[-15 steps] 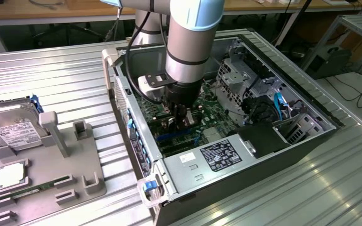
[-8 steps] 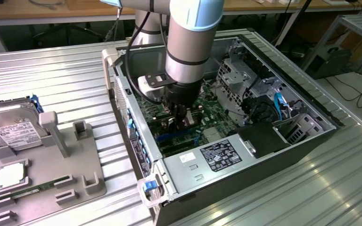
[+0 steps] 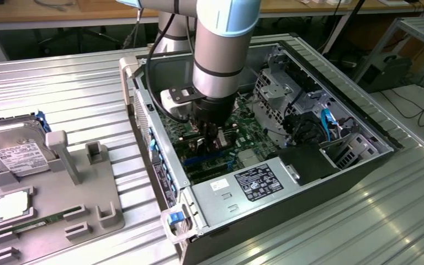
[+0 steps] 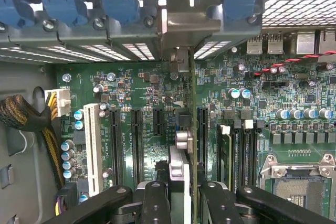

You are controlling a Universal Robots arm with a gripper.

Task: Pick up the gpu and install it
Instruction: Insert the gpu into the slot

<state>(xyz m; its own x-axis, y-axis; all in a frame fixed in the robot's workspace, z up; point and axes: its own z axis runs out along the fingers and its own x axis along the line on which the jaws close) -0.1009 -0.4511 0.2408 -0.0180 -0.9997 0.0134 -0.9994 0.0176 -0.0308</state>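
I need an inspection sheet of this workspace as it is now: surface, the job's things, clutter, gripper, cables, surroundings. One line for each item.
Surface: ribbed metal table, carrying an open computer case and a grey parts holder.
Job's things: the gpu stands on edge over the motherboard, its metal bracket at the case's rear slots.
Clutter: a hard drive and a green memory stick sit in the parts holder.
Gripper: the gripper is shut on the gpu, inside the case.
Cables: a black braided bundle and a blue cable in the case.
Surroundings: wooden benches behind the table.
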